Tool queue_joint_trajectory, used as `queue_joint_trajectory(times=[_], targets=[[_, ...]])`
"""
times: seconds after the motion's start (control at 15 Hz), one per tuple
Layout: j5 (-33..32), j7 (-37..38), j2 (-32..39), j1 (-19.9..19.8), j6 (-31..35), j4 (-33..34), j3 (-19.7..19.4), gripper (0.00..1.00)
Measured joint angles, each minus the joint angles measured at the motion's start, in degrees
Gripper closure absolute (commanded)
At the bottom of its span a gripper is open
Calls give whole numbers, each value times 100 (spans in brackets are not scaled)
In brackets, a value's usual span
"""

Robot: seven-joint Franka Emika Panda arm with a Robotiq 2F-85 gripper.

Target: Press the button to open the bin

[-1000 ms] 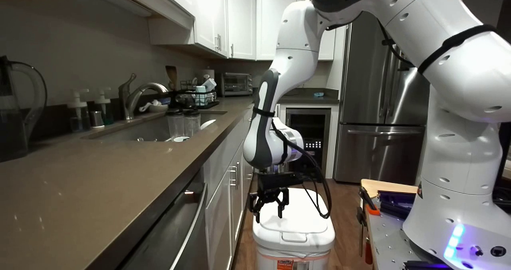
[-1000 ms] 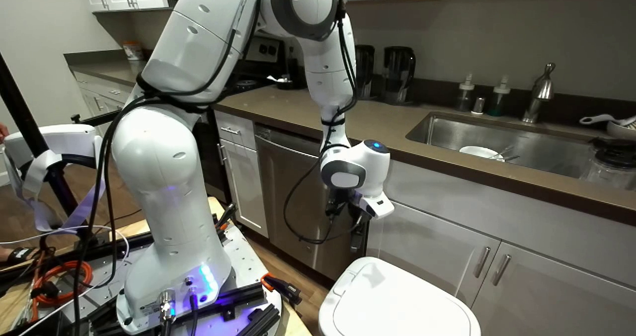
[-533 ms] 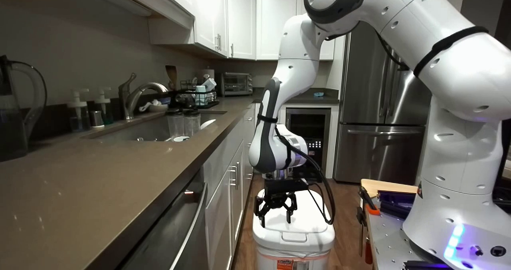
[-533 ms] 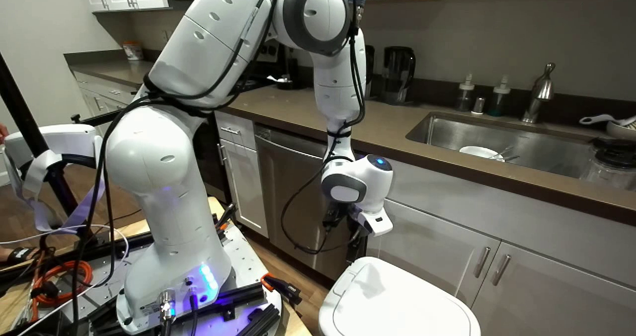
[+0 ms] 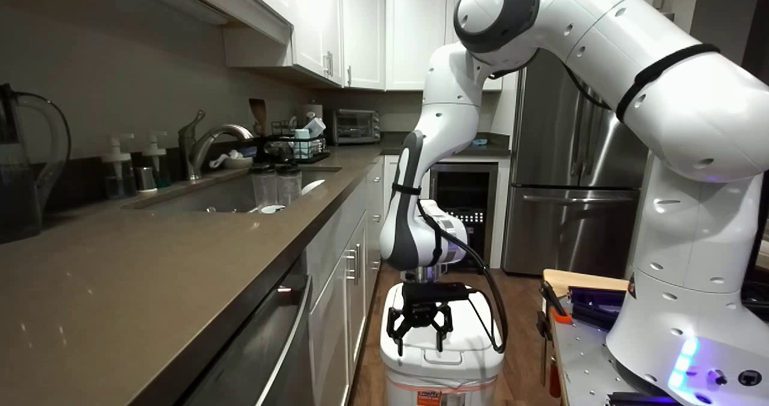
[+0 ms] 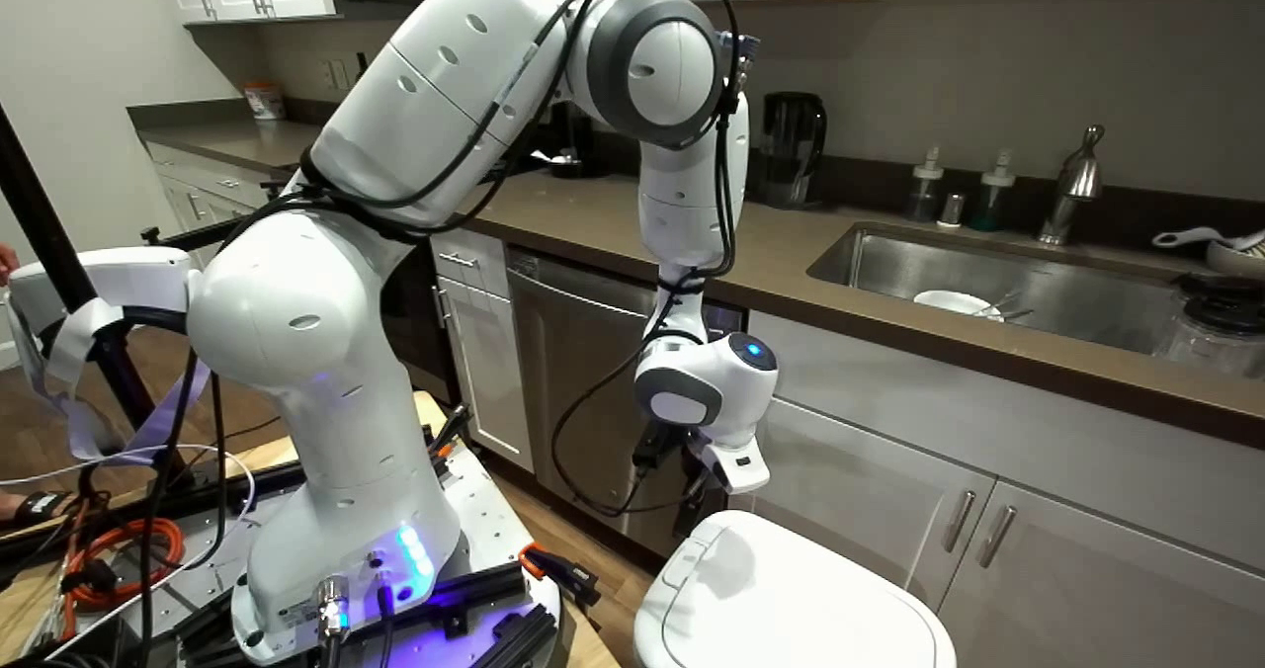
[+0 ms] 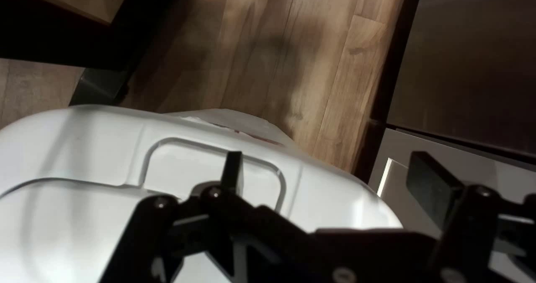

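The white plastic rectangular bin (image 5: 477, 365) with rounded corners stands on the brown wood-plank floor (image 7: 326, 57), near the white panelled cabinets (image 6: 860, 495). Its white plastic lid (image 6: 801, 599) is closed. A white rounded-rectangle button (image 7: 180, 165) is set at the lid's edge. I find my black two-fingered end effector (image 5: 420, 345) over that end, fingers (image 7: 230, 170) wide apart, holding nothing. In the wrist view one fingertip overlaps the button; whether it touches, I cannot determine. A stainless-steel fridge (image 5: 553, 172) stands well apart from the bin.
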Motion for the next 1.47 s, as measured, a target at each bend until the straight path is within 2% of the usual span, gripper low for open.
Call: queue_joint_trajectory(times=[0.67, 0.93, 1.27, 1.47], targets=[[-10, 74, 702, 56, 949, 221, 101, 0], [-10, 427, 707, 439, 1365, 131, -36, 0], [-10, 674, 281, 961, 1402, -268, -220, 0], [-74, 667, -364, 981, 893, -734, -221, 0]])
